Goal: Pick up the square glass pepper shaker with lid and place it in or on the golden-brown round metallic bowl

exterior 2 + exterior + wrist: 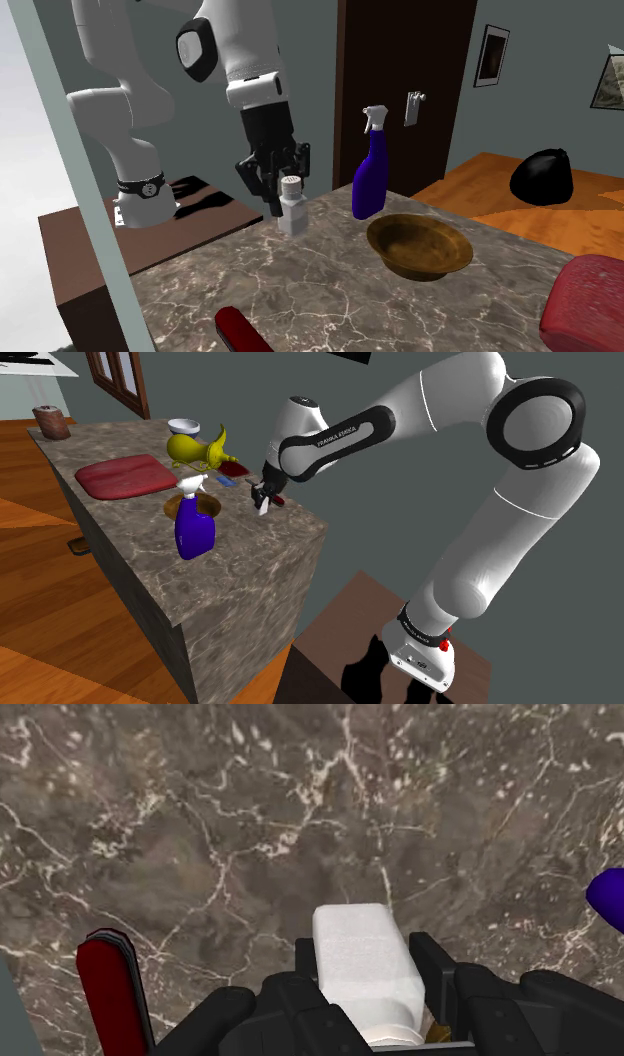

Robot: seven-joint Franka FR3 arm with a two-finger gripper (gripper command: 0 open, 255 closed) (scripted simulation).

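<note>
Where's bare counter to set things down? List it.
Free: the counter past the spray bottle, and the stretch between pepper shaker and bowl. Crowded: the far part, by the yellow gourd-shaped object and red mat.

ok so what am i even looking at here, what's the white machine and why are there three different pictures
It is a white robot arm on a box, with a black gripper at its end. One picture looks down from beside the arm, one faces it across the marble counter, and one comes from a camera mounted at the gripper. On the counter sit a blue spray bottle, a golden-brown bowl and a red mat. The gripper's fingers clasp a small white shaker, meant for that bowl.
</note>
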